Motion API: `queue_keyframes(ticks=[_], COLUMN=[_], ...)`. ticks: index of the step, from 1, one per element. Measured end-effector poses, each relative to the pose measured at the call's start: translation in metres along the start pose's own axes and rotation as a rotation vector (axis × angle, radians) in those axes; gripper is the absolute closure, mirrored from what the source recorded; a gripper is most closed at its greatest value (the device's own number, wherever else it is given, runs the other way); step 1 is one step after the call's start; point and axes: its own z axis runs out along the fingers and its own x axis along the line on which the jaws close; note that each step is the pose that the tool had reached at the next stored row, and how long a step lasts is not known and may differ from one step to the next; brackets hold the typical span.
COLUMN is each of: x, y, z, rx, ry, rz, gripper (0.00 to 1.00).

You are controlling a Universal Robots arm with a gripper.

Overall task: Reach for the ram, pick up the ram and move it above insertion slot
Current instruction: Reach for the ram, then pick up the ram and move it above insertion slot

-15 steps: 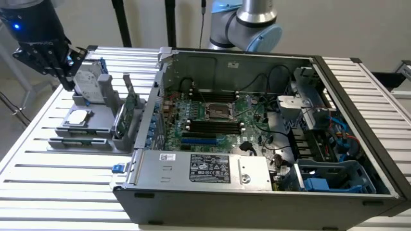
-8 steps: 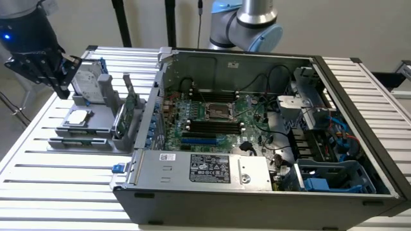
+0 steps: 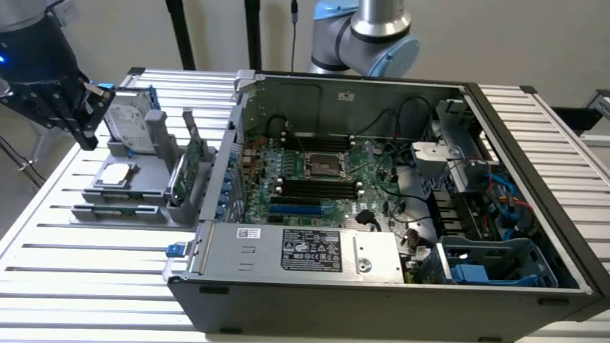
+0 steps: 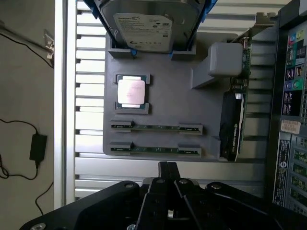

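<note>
Reach step, nothing grasped yet. The black gripper (image 4: pixel 167 166) hangs in the upper left of the exterior frame, high over the near, ram end of the grey moulded holder (image 4: pixel 163 103), away from the silver hard drive with blue rails (image 4: pixel 144 24). Its fingers (image 4: pixel 163 170) look closed against each other with nothing between them.

Two thin green ram sticks stand edge-up in the holder's slots. The nearer ram stick (image 4: pixel 156 149) is the closest part to the fingertips, and the second ram stick (image 4: pixel 156 127) sits just beyond it, next to the square silver processor chip (image 4: pixel 132 92).

Key relation: both sticks lie ahead of the fingertips, with their long axis crosswise to the way the fingers point. In the exterior view they are at the holder's lower-left end, well below the gripper.

The taller green expansion card (image 4: pixel 235 120) stands beside the sticks, apart from them. The open black computer case (image 3: pixel 533 143) with its green motherboard (image 3: pixel 286 153) takes up the centre and right on the slatted metal surface (image 3: pixel 57 250), well apart from the ram.
</note>
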Motion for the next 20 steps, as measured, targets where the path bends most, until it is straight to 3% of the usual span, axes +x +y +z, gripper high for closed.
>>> queue_keyframes(ticks=[20], x=[0.0001], y=[0.0], z=[-0.0001], rx=[0.0001], ry=[0.0004], rz=[-0.006], gripper=[0.89])
